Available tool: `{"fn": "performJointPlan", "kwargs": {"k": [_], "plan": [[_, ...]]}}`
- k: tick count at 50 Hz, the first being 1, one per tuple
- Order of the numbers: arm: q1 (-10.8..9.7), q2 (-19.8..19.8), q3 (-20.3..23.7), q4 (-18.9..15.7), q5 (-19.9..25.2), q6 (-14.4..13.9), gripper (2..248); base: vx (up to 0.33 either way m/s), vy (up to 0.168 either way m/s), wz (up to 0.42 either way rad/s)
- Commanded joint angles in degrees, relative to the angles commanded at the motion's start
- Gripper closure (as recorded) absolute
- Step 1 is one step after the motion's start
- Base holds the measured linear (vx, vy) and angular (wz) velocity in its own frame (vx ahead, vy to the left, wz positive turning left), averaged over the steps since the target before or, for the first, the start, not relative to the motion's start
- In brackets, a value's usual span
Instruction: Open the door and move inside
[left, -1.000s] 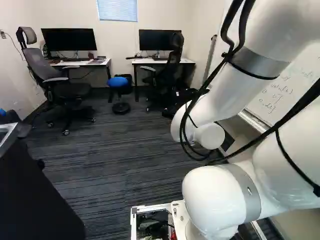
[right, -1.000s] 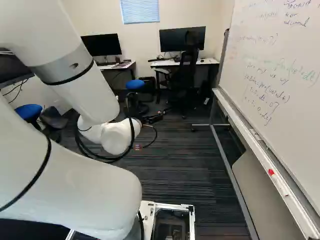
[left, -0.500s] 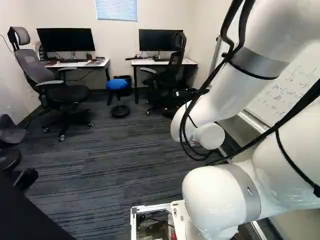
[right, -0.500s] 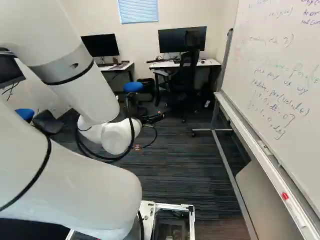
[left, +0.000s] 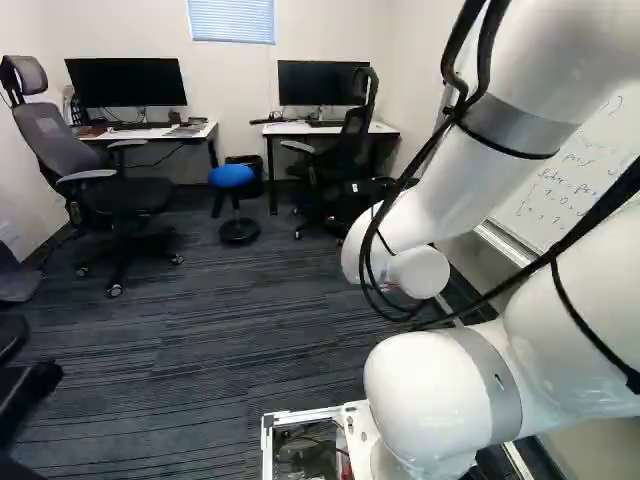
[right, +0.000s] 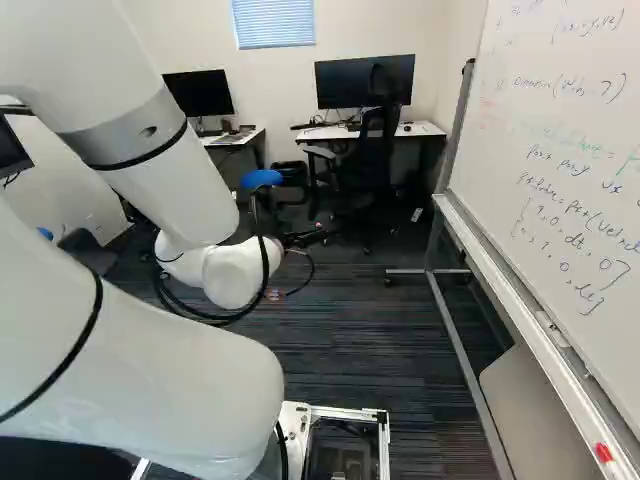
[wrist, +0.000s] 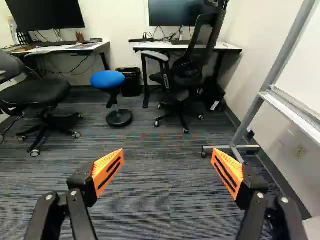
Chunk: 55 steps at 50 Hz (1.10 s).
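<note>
Right base view: handwriting-covered whiteboard (right: 560, 125)

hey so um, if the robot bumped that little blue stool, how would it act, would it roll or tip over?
The blue stool probably wouldn't roll away: it stands on a flat, round base with no wheels showing. It may rock or tip if pushed high up, since the seat sits on one thin post. That padded-looking seat might give slightly under pressure.

Office: desks (wrist: 70, 47), monitors (wrist: 46, 14), swivel chairs (wrist: 35, 94), whiteboard (right: 570, 150).
</note>
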Motion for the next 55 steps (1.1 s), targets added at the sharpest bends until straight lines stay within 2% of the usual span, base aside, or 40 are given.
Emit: {"fn": "performJointPlan", "kwargs": {"k": [55], "plan": [[0.0,0.0,0.0,0.0,0.0,0.0,3,0.187,0.0,-0.011]]}}
